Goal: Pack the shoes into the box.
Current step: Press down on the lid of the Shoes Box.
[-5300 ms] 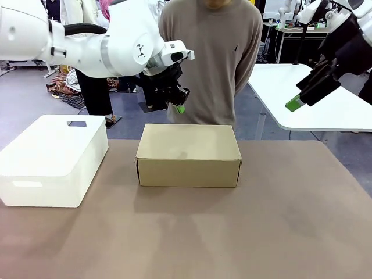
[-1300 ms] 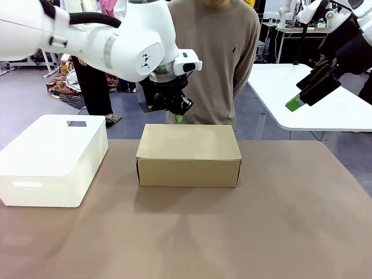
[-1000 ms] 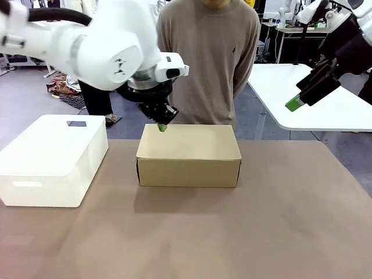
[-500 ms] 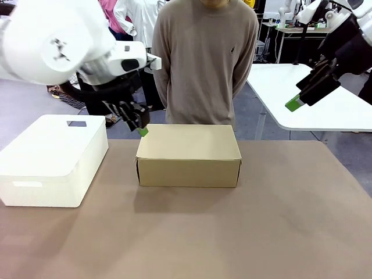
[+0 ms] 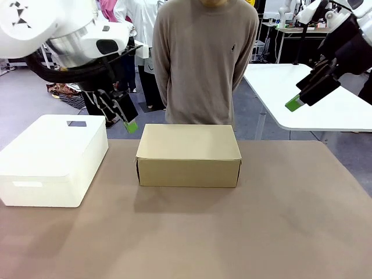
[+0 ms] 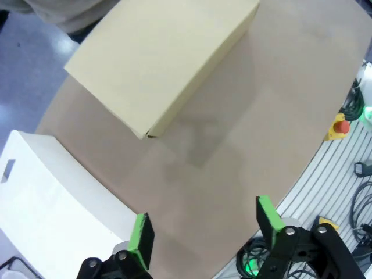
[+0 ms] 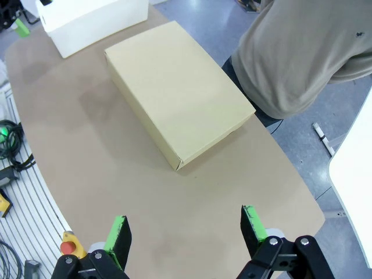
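The tan box stands closed in the middle of the brown table, and it shows from above as the box and the box in the wrist views. No shoes are in view on the table. My left gripper hangs open above the gap between the tan box and a white box, left of the tan box's back corner. Its green-padded fingers stand wide apart around my left gripper, holding nothing. My right gripper is raised high at the far right, open and empty, seen as my right gripper over the table.
A larger white box with rounded corners sits at the table's left. A person stands close behind the tan box at the far edge. A white side table is at the right. A red stop button and cables lie beyond the near edge.
My left gripper has swung left from above the tan box's back edge to beside its left back corner, and its fingers have opened. The right arm has not moved.
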